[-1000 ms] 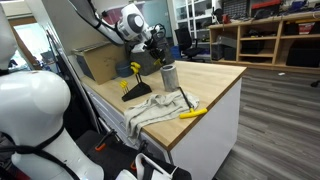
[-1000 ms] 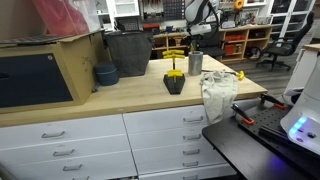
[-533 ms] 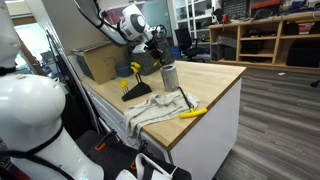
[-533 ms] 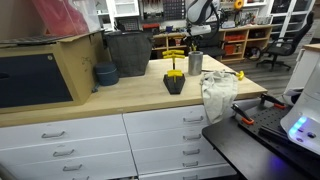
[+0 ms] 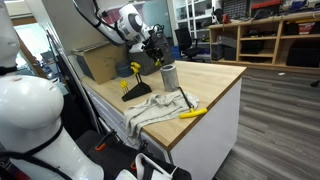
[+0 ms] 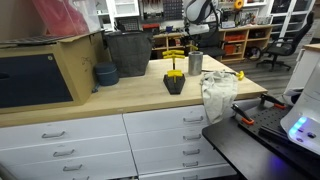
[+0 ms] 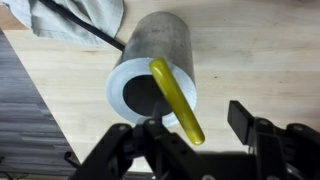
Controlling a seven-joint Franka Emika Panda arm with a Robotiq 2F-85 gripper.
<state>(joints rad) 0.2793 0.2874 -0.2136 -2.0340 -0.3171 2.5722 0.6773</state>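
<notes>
Workshop shelving and benches filled the background, and a pale wooden countertop point(image 5: 215, 75) ran beneath the arm. Directly below the gripper point(image 7: 195, 125) stood a grey metal cup point(image 7: 150, 60), upright on the wood, seen under the gripper's fingers in both exterior views point(image 5: 168, 76) point(image 6: 195, 62). Inside it sat a yellow-handled tool point(image 7: 175, 95), tilted so that its handle crossed the mouth and rose above the rim to the gripper's fingers. It probably leaned that way because it was longer than the cup was deep and had only the rim for support. The jaws stood well apart with the handle's free end in the gap between them, touching neither finger as far as the wrist view showed, so the gripper held nothing. On the far side of the cup from the fingers lay a crumpled grey cloth point(image 7: 85, 20), which draped over the counter's edge in an exterior view point(image 5: 150, 108) and carried another yellow tool point(image 5: 192, 113). A black stand point(image 6: 175, 78) with yellow parts sat near the cup, off to one side of the gripper and apart from it.
</notes>
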